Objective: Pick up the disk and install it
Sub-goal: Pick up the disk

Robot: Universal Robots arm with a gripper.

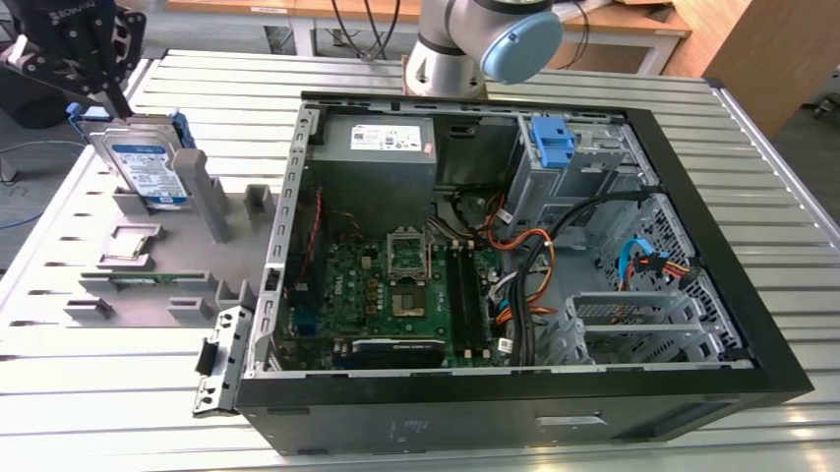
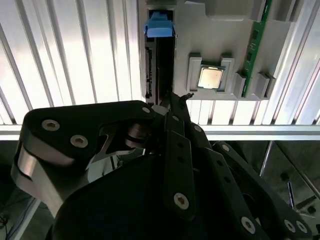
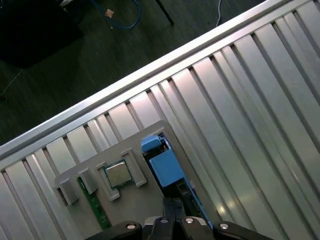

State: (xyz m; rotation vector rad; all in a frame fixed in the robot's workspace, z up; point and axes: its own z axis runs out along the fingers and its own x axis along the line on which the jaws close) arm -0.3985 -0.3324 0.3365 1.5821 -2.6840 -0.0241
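Note:
The disk (image 1: 148,165) stands upright on its edge in a slot of the grey holder (image 1: 171,287) at the exterior view's left, its white-and-blue label facing outward and a blue rail around it. My gripper (image 1: 118,102) hangs just above the disk's top edge, fingers shut together with nothing between them. In the second wrist view the disk (image 2: 158,60) is seen edge-on, blue rail end at the far side, with the gripper (image 2: 173,99) over its near end. In the first wrist view the gripper (image 3: 172,204) sits over the disk's blue rail (image 3: 166,169).
An open computer case (image 1: 774,383) lies at the exterior view's right, with a motherboard, cables and a drive bay with a blue latch (image 1: 552,143). The holder also carries a processor chip (image 2: 210,77) and a green memory stick (image 2: 255,45). Ribbed metal table around.

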